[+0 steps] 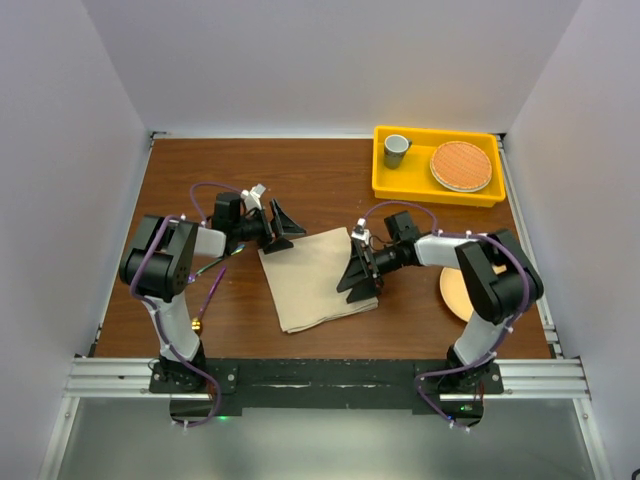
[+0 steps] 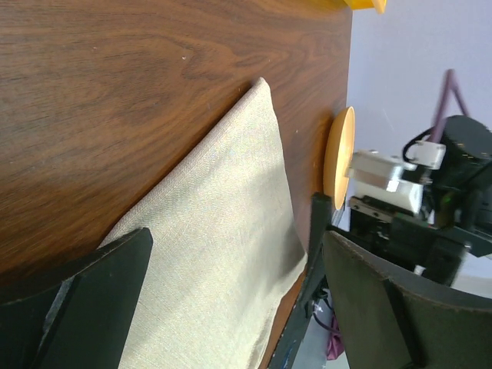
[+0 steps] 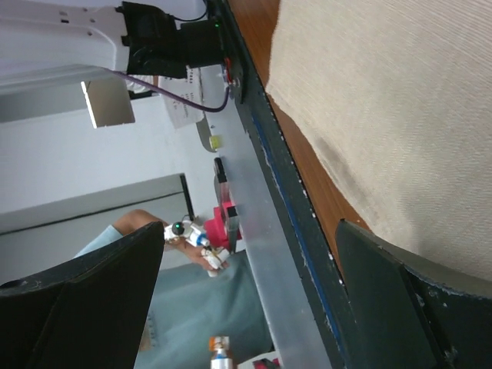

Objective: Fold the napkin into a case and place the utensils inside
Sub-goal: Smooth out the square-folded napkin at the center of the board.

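The napkin (image 1: 315, 285) lay flat in the middle of the counter (image 1: 330, 190) as a broad sheet, not yet the narrow pocket the task wants. The left end effector (image 1: 283, 230) sat low at the cloth's far left corner with its fingers apart and gripping nothing. The right end effector (image 1: 358, 275) was over the right edge, likewise spread and empty. A slim purple utensil (image 1: 208, 300) rested well to the left, close beside the left arm (whether it was the fork or the spoon was too small to tell). The main risk seemed to be a poor pinch. If a finger caught only the top layer, or pushed instead of lifting, the cloth could slide or bunch and fold crooked. The right arm also worked just beside the plate (image 1: 450, 295) and might nudge it, while a left-arm swing could sweep the utensil away.
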You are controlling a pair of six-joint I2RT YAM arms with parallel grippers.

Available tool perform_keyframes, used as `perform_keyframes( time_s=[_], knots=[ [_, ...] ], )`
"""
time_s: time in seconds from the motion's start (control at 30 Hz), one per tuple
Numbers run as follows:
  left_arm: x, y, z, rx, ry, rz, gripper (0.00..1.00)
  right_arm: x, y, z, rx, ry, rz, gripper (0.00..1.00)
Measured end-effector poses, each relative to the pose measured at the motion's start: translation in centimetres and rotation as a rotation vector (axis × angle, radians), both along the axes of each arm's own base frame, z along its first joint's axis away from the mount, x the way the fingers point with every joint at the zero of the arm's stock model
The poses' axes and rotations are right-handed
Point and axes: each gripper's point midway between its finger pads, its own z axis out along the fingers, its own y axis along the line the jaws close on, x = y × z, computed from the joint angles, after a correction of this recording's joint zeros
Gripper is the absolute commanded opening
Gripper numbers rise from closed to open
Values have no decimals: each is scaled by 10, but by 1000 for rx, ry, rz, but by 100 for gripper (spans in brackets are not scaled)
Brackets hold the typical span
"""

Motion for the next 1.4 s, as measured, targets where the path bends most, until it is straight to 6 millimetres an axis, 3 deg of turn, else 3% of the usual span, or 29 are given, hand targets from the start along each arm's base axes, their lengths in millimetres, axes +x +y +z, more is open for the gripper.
perform_keyframes(
  time_s=[0.2,0.5,0.7,0.77,0.97,1.03,1.17,1.33,1.4],
  knots=[
    [-1,0,-1,6,-13,-10,100,-5,-3,-36,-46,69,17,98],
    [1,1,1,3,-18,-14,100,12,-15,-38,24,29,72,98],
    [0,1,6,18,-39,-43,100,25,-32,-40,-51,7,79,94],
    [-3,3,12,37,-59,-58,100,29,-35,-36,-71,-5,97,94],
    [-11,0,61,36,-210,-106,100,36,-34,-13,-60,-45,121,93],
    [-15,-1,66,36,-238,-116,100,35,-34,-13,-65,-42,121,92],
    [-25,3,44,47,-188,-114,100,32,-37,-24,-91,-25,127,92],
    [-31,11,0,56,-59,-93,100,26,-41,-47,-121,35,134,91],
    [-29,14,-1,33,-60,-97,100,26,-41,-47,-124,33,135,91]
  ],
)
